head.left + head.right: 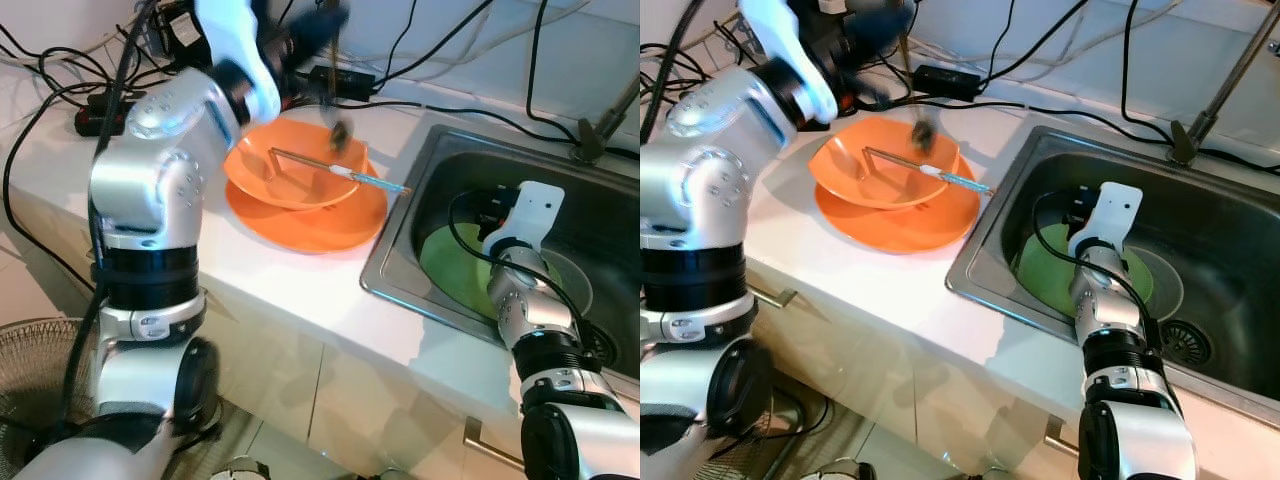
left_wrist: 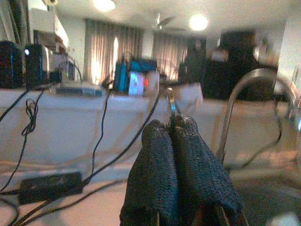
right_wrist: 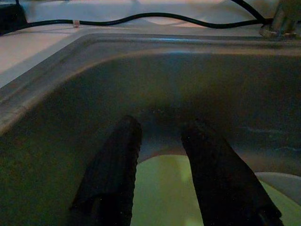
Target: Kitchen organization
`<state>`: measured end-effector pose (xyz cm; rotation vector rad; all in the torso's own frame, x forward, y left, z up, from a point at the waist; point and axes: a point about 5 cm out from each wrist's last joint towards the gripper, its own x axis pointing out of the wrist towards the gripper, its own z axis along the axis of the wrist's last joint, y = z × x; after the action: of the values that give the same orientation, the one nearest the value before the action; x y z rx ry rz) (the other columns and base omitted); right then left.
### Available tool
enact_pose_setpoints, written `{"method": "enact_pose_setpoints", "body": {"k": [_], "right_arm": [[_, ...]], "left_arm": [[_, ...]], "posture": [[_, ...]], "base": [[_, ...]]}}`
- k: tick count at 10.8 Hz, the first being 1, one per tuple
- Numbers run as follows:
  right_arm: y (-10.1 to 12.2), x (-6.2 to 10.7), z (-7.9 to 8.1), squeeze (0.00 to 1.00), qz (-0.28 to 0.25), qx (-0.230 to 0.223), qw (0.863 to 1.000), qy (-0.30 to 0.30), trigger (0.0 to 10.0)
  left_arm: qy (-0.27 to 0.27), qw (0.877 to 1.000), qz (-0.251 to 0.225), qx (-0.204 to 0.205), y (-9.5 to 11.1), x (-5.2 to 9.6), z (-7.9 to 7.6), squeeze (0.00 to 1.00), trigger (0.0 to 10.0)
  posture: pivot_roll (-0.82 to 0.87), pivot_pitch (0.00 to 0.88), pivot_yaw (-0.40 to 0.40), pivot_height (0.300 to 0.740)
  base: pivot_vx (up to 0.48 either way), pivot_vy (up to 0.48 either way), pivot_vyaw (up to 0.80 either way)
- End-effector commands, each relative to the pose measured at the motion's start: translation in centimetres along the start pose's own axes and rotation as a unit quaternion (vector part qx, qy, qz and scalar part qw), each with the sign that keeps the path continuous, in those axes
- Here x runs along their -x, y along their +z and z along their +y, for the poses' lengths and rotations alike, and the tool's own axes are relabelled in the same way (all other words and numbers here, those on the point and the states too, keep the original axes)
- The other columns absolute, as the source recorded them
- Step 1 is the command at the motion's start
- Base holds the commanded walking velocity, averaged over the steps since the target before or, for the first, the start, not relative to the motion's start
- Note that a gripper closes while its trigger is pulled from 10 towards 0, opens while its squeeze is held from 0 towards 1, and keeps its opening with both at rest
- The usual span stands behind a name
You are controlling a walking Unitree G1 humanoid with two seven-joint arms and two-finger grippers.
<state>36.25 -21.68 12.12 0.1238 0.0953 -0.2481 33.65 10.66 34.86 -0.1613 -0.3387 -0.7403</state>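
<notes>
"How far along is it, would you say?"

"Partway, I'd guess. On the white counter (image 1: 300, 290) there's an orange bowl (image 1: 285, 165) sitting in a wider orange plate (image 1: 320, 215), with a long metal utensil (image 1: 335, 170) lying across the bowl, its blue-tipped end poking out toward the sink (image 1: 400, 270). So some dishes are stacked, but nothing looks put away."

"And the arms?"

"The left end effector (image 2: 173, 129) is raised above the back of the bowl, blurred. Its two black fingers are pressed together on a thin metal piece (image 2: 171, 101), a spoon or similar; I can't make out which. The right end effector (image 3: 162, 141) is down inside the sink with its fingers spread, hovering just over a green plate (image 1: 1045, 270) and gripping nothing."

"What's left, then?"

"The green plate is not out of the basin yet, and there's a pale round dish (image 1: 1165, 280) next to it. I'd judge both have to be lifted out and stacked."

"What's it all made of?"

"The sink is brushed steel, dull and smooth, with a round drain (image 1: 1187, 342). The plates look like glossy plastic, shallow and round. The fingers have a coarse, knitted-looking surface. Black cables (image 1: 60, 100) trail along the back of the counter."
</notes>
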Motion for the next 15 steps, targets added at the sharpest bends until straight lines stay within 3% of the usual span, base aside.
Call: {"method": "enact_pose_setpoints", "body": {"k": [1, 2, 3, 4, 5, 6, 7, 9, 10, 11, 12, 13, 15], "right_arm": [[0.9, -0.2, 0.1, 0.00, -0.015, -0.002, 1.000, 0.001, 10.0], [1.0, -0.2, 0.1, 0.00, -0.016, -0.002, 1.000, 0.000, 10.0], [1.5, -0.3, 0.2, 0.18, -0.025, -0.006, 1.000, 0.004, 10.0], [2.4, -0.4, 0.6, 1.00, -0.042, -0.014, 0.999, 0.019, 10.0], [2.7, -0.4, 0.8, 1.00, -0.049, -0.014, 0.998, 0.025, 10.0], [5.3, -0.3, 1.5, 1.00, -0.096, -0.035, 0.993, 0.054, 10.0], [6.5, -0.3, 2.0, 1.00, -0.115, -0.049, 0.989, 0.074, 10.0], [9.6, 0.6, 3.9, 1.00, -0.166, -0.079, 0.969, 0.163, 10.0], [10.8, 1.4, 5.0, 0.57, -0.185, -0.097, 0.954, 0.213, 10.0], [11.3, 2.2, 5.8, 0.00, -0.195, -0.101, 0.941, 0.257, 10.0], [11.6, 2.7, 6.4, 0.00, -0.202, -0.105, 0.930, 0.287, 10.0], [12.0, 4.0, 7.4, 0.00, -0.208, -0.102, 0.906, 0.354, 10.0], [11.9, 5.3, 8.1, 0.00, -0.207, -0.098, 0.883, 0.410, 10.0]], "left_arm": [[-0.012, 0.999, -0.031, 0.019, 1.5, -0.1, -0.3, 0.00, 10.0], [-0.018, 0.999, -0.039, 0.023, 1.8, 0.0, -0.4, 0.00, 10.0], [-0.025, 0.998, -0.046, 0.029, 2.0, 0.0, -0.9, 0.00, 10.0], [-0.021, 0.998, -0.043, 0.043, 1.5, 0.0, -1.1, 0.00, 10.0], [-0.019, 0.998, -0.042, 0.050, 1.4, 0.0, -1.1, 0.00, 10.0], [-0.015, 0.998, -0.030, 0.056, 0.5, 0.0, -1.2, 0.00, 10.0], [-0.016, 0.998, -0.028, 0.060, 0.2, 0.0, -1.3, 0.00, 10.0], [-0.018, 0.997, -0.023, 0.066, -0.2, 0.0, -1.6, 0.00, 10.0], [-0.017, 0.997, -0.021, 0.067, -0.3, 0.1, -1.6, 0.00, 10.0], [-0.017, 0.997, -0.020, 0.066, -0.3, 0.1, -1.7, 0.00, 10.0], [-0.018, 0.997, -0.019, 0.066, -0.3, 0.1, -1.7, 0.00, 10.0], [-0.019, 0.998, -0.014, 0.066, -0.5, 0.1, -1.8, 0.00, 10.0], [-0.021, 0.998, -0.011, 0.066, -0.7, 0.0, -1.9, 0.00, 10.0]], "posture": [[0.10, 0.034, -0.053, 0.740], [0.10, 0.034, -0.053, 0.740], [0.09, 0.027, -0.058, 0.740], [0.09, 0.027, -0.060, 0.740], [0.09, 0.027, -0.060, 0.740], [0.09, 0.023, -0.063, 0.740], [0.08, 0.021, -0.063, 0.740], [0.08, 0.018, -0.064, 0.740], [0.08, 0.014, -0.066, 0.740], [0.08, 0.010, -0.067, 0.740], [0.08, 0.010, -0.067, 0.740], [0.08, 0.011, -0.067, 0.740], [0.08, 0.012, -0.067, 0.740]], "base": [[0.000, 0.000, 0.00], [0.000, 0.000, 0.00], [0.000, 0.000, 0.00], [0.000, 0.000, 0.00], [0.000, 0.000, 0.00], [0.000, 0.000, 0.00], [0.000, 0.000, 0.00], [0.000, 0.000, 0.00], [0.000, 0.000, 0.00], [0.000, 0.000, 0.00], [0.000, 0.000, 0.00], [0.000, 0.000, 0.00], [0.000, 0.000, 0.00]]}}
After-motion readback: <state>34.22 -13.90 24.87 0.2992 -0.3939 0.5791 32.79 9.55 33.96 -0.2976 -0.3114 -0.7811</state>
